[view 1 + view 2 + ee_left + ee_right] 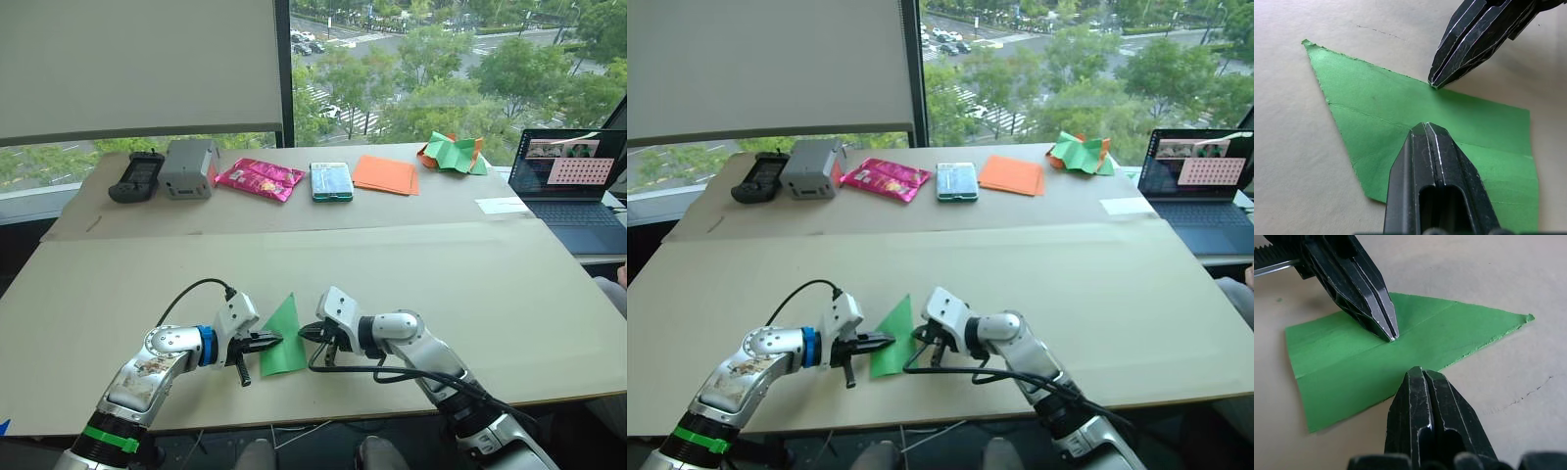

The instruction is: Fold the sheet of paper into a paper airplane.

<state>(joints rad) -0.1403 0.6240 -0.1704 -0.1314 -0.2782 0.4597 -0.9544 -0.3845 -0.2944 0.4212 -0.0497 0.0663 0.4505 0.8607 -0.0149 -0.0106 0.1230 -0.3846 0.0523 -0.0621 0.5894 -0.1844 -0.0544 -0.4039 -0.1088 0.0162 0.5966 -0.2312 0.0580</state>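
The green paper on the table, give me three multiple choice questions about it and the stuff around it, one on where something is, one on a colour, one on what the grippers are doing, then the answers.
1. Where does the sheet of paper lie?
A. Between the two grippers
B. On the laptop
C. Beside the grey box

2. What colour is the snack packet at the back of the table?
A. Blue
B. Pink
C. Yellow

3. How are the fingers of both grippers?
A. Wide open
B. One open, one shut
C. Shut, tips down on the paper

Answers: 1 A, the left gripper and right gripper flank it. 2 B, it is bright pink. 3 C, both wrist views show closed fingers with tips meeting the green surface.
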